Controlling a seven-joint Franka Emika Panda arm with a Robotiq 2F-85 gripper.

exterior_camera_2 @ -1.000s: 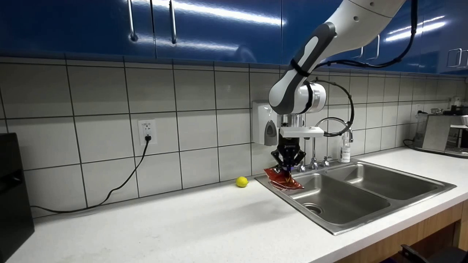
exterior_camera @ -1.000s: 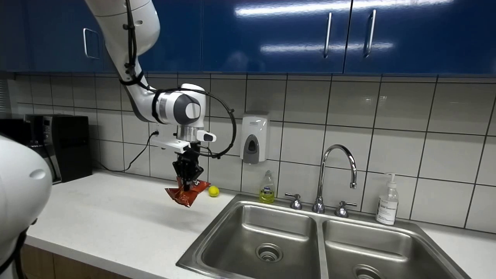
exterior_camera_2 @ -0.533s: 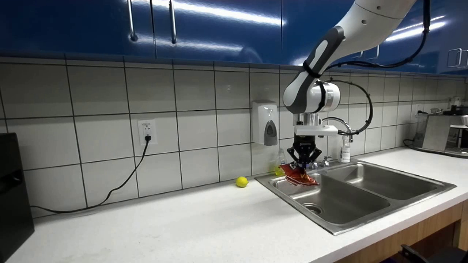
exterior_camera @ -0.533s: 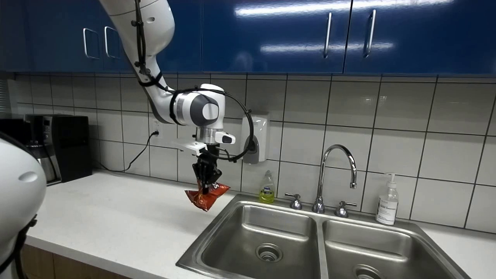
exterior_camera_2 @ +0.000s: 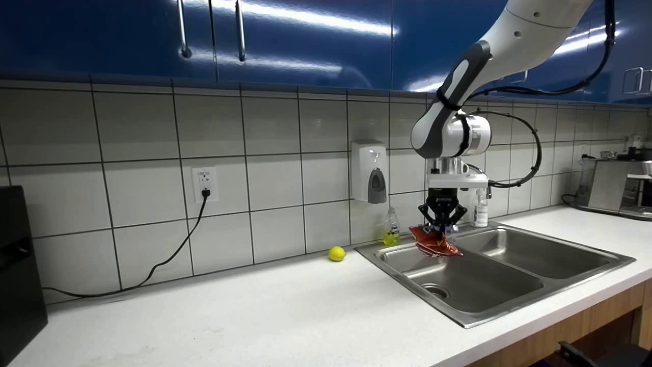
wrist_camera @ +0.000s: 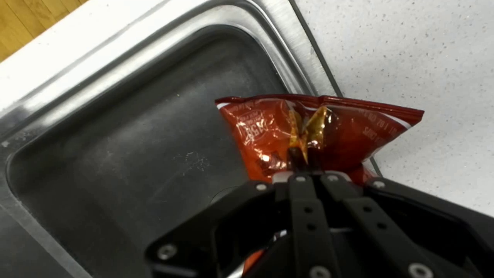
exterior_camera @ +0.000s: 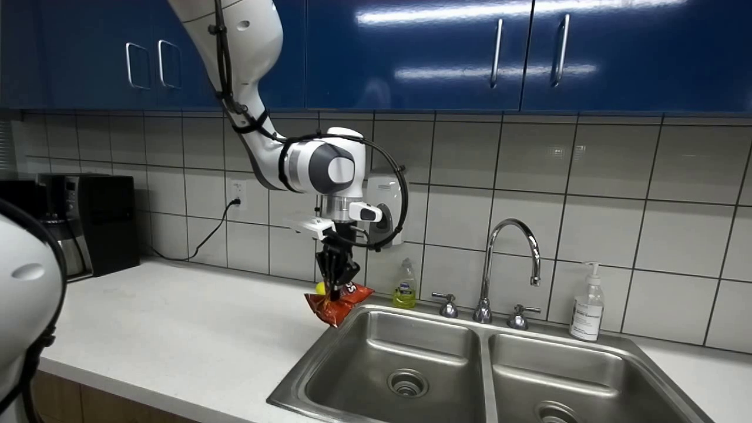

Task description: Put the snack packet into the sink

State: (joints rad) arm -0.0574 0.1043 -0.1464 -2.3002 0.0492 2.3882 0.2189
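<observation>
Snack packet (wrist_camera: 339, 139), pinched by gripper (wrist_camera: 305, 161), partly over sink (exterior_camera: 487, 364)

Yellow ball (exterior_camera_2: 336, 253) on white counter (exterior_camera_2: 229, 316) — wall dispenser (exterior_camera_2: 362, 176), blue cabinets (exterior_camera_2: 305, 56) above

The snack packet (wrist_camera: 339, 135) reads "150", "CHIPS", "1 OZ" (other print blurred).

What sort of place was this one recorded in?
Most likely a kitchen or break-room kitchenette: there is a double sink, with blue cabinets higher up on the wall. The wall-mounted dispenser hints at a shared place, perhaps an office, though that is less certain.
</observation>
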